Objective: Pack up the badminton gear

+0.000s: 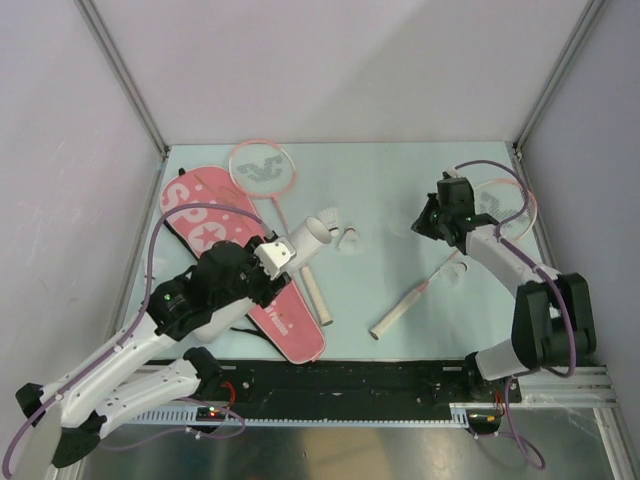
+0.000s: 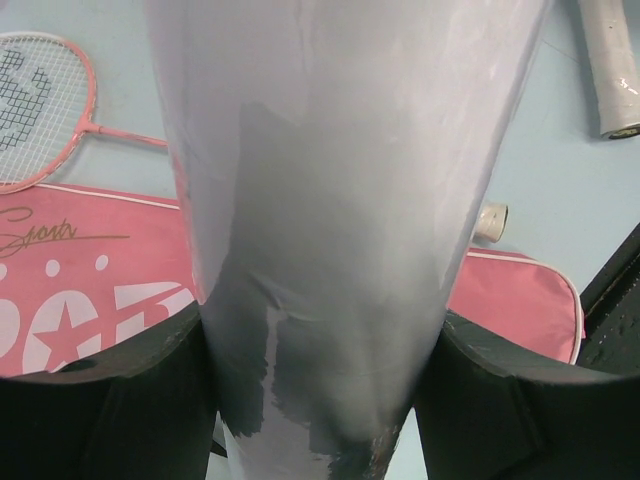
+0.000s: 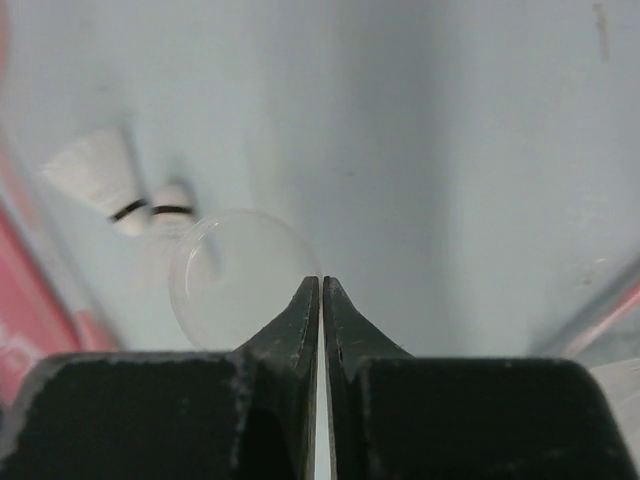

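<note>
My left gripper is shut on the long white tube and holds it tilted above the pink "SPORT" bag, open end toward the table's middle. The tube fills the left wrist view between the black fingers. Two white shuttlecocks lie just beyond the tube's mouth. One pink racket lies at the back, its handle beside the bag. The second racket lies under my right arm. My right gripper is shut, pinching the rim of a clear round lid.
A small white piece lies by the second racket's shaft. The bag's black strap trails near the front edge. Cage posts stand at the back corners. In the right wrist view a blurred shuttlecock lies past the lid.
</note>
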Controlling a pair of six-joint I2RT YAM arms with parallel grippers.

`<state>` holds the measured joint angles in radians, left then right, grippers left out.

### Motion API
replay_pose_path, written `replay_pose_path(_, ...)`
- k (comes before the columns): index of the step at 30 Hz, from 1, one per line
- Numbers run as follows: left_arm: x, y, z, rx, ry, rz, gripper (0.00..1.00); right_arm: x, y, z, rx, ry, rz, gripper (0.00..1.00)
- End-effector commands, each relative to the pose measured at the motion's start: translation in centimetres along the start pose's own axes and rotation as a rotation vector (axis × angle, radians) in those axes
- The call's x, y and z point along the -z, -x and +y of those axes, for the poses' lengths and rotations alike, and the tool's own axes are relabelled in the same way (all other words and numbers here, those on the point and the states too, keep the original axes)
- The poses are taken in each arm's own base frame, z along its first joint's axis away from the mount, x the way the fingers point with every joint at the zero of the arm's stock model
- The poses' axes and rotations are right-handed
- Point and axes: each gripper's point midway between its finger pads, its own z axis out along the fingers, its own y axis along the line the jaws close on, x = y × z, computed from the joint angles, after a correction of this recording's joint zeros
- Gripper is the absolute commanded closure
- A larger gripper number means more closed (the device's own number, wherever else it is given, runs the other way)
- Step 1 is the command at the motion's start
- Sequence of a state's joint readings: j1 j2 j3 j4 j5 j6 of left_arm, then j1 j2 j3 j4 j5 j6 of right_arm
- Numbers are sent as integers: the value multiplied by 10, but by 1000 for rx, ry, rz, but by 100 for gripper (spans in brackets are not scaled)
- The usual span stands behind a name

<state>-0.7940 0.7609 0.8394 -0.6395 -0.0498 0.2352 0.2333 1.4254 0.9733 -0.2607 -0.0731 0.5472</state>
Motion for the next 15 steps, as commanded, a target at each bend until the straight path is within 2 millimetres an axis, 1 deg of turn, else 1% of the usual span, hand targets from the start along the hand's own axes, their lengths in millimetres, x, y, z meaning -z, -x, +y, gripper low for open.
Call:
replay_pose_path(1, 6, 13, 6, 28, 36, -64, 58, -22, 11, -38, 76, -179, -62, 93)
replay_pose_path(4, 6, 14, 5, 43, 31, -73, 57, -31, 5, -48, 80, -214, -38, 84)
replay_pose_path(7, 5, 14, 3, 52, 20, -80, 58, -28, 7, -56, 90, -260, -46, 73)
replay_pose_path(10, 5, 15, 2, 57, 18, -82, 57, -15, 9, -69, 114, -343, -49, 66)
replay_pose_path(12, 5, 15, 1, 59, 14, -84, 57, -2, 9, -80, 141, -416, -37, 62)
replay_pose_path(15, 5, 16, -1, 62, 0, -92, 57, 20, 2, -96, 207, -513, 15, 59)
